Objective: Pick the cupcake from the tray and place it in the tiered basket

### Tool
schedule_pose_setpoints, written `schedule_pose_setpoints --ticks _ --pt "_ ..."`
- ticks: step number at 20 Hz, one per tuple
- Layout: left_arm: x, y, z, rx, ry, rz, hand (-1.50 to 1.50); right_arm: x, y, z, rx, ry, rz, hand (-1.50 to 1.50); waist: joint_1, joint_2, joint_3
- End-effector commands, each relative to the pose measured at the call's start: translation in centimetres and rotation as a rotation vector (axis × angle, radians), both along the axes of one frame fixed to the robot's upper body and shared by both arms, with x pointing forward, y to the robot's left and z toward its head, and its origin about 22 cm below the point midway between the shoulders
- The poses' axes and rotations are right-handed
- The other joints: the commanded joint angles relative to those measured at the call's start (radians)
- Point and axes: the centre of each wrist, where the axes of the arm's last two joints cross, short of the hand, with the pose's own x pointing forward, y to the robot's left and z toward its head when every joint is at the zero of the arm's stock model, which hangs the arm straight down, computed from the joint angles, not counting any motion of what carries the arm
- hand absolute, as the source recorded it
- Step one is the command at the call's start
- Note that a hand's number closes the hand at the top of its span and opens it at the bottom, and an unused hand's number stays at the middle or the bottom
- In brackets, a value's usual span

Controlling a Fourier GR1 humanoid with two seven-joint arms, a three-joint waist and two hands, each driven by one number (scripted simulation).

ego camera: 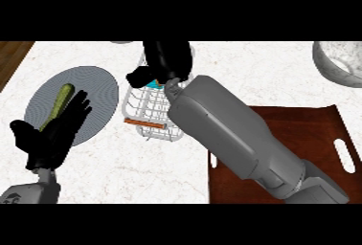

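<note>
My right hand (167, 59) reaches across to the top middle of the view and hovers over the far end of the white wire tiered basket (143, 111). Its fingers and thumb curl round the cupcake (153, 85), of which only a bit of teal wrapper shows under the hand. The grey right forearm covers the basket's right side. The brown tray (305, 125) lies at the right with nothing visible on it. At the lower left, my left hand (51, 135) rests open, fingers up.
A grey plate (99, 91) with a long green vegetable (62, 97) lies at the left, partly under my left hand. A speckled bowl (342, 62) stands at the top right corner. A wooden edge shows at the far upper left.
</note>
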Motion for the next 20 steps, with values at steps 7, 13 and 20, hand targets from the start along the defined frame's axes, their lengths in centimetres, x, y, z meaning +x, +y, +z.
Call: schedule_pose_setpoints --ticks 7,13,20 --pt "0.2 -0.1 -0.6 0.008 -0.006 0.003 0.00 0.5 -1.2 1.9 0.387 0.044 -0.009 -1.50 -0.006 0.002 0.000" --pt "-0.1 -0.5 0.5 -0.005 0.010 0.017 0.00 1.0 -4.2 3.7 0.642 0.049 -0.030 -1.50 -0.023 -0.004 0.001" --pt "-2.0 2.0 0.2 0.012 0.002 0.036 0.00 1.8 -13.7 6.8 0.746 -0.053 -0.166 -1.50 -0.038 -0.011 0.001"
